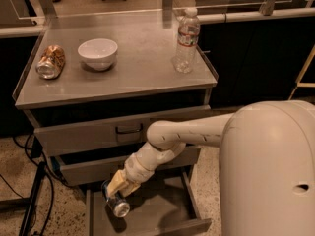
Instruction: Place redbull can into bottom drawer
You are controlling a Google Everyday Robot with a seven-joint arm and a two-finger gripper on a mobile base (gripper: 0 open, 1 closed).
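The redbull can (pixel 116 203) is a slim blue-and-silver can held tilted, its shiny end facing me, low over the left part of the bottom drawer (pixel 162 215). The bottom drawer is pulled out, a shallow grey tray with a flat floor. My gripper (pixel 118 190) is shut on the redbull can, with tan fingers (pixel 119 181) around its upper part. My cream arm reaches down from the right, in front of the middle drawer.
On the cabinet top stand a white bowl (pixel 98 53), an orange-copper can (pixel 50 61) on its side and a clear water bottle (pixel 186 39). The top drawer with a dark loop handle (pixel 129 129) is closed. Cables (pixel 29 200) run over the floor at left.
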